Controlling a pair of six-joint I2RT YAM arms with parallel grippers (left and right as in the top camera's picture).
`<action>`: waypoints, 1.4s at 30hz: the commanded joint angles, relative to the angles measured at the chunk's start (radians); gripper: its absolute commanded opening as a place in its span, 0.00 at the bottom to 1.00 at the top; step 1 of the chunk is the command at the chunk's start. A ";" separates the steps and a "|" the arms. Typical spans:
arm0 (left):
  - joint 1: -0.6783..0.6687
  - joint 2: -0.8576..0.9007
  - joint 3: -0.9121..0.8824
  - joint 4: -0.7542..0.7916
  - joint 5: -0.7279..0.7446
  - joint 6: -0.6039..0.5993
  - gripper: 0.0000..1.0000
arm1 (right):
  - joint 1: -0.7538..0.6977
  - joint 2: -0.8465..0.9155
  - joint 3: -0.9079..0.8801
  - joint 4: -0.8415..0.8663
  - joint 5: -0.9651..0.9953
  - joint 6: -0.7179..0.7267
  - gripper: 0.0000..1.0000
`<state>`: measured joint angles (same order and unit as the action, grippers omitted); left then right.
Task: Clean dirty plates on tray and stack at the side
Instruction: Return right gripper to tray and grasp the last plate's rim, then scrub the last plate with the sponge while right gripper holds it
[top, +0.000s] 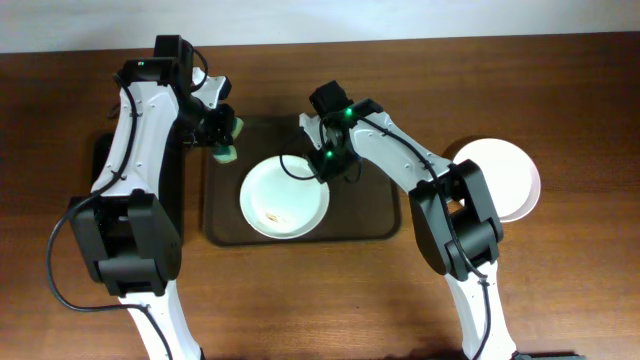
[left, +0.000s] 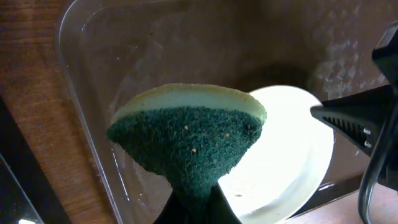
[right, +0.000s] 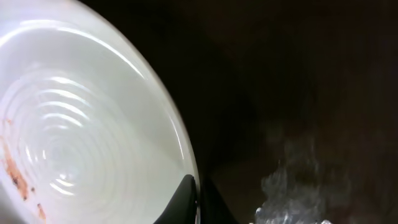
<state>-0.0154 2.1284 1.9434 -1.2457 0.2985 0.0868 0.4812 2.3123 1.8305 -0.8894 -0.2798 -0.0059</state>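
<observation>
The left jaws are clenched on a green-and-yellow scouring sponge, and the right jaws pinch the rim of a white round shallow plate.

From overhead, the left gripper (top: 222, 143) holds the green-and-yellow scouring sponge (top: 228, 153) over the upper left corner of the large dark brown rectangular tray (top: 370, 215). The tray sits in the middle of the frame on the brown wooden table (top: 560, 290). The white round shallow plate (top: 284, 200) lies in the tray's left half, with faint orange-brown smears (top: 272, 213) near its middle. The right gripper (top: 322, 168) meets the plate at its upper right rim. At the right of the frame, outside the tray, a stack of white plates (top: 505, 170) rests on the table. A narrow black tray (top: 100, 155) shows at the left, partly under the left arm.

In the left wrist view, the sponge (left: 186, 140) fills the centre. Its green scouring face is toward the camera and its yellow foam is along the top, and its lower tip is squeezed between the fingers (left: 177, 211). The plate (left: 286, 162) glows behind it at lower right, inside the tray (left: 186, 43). A black finger of the right gripper (left: 354, 118) enters from the right edge.

In the right wrist view, the plate (right: 93, 112) takes up the left half, its smears (right: 15, 171) at the lower left. The fingertips (right: 183, 194) close on either side of its rim at the bottom centre. The dark tray floor (right: 298, 81) is at the right.
</observation>
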 joint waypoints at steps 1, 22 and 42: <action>0.002 0.003 0.021 0.000 0.000 0.016 0.01 | -0.024 0.021 0.003 -0.070 0.032 0.392 0.04; 0.002 0.003 0.021 0.007 0.000 0.016 0.01 | -0.045 -0.008 0.097 -0.093 0.124 0.444 0.30; -0.024 0.003 0.019 0.005 -0.005 0.016 0.01 | -0.042 0.034 -0.006 -0.088 0.103 0.436 0.04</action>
<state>-0.0189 2.1284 1.9434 -1.2407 0.2985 0.0868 0.4393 2.3253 1.8526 -0.9916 -0.2073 0.3725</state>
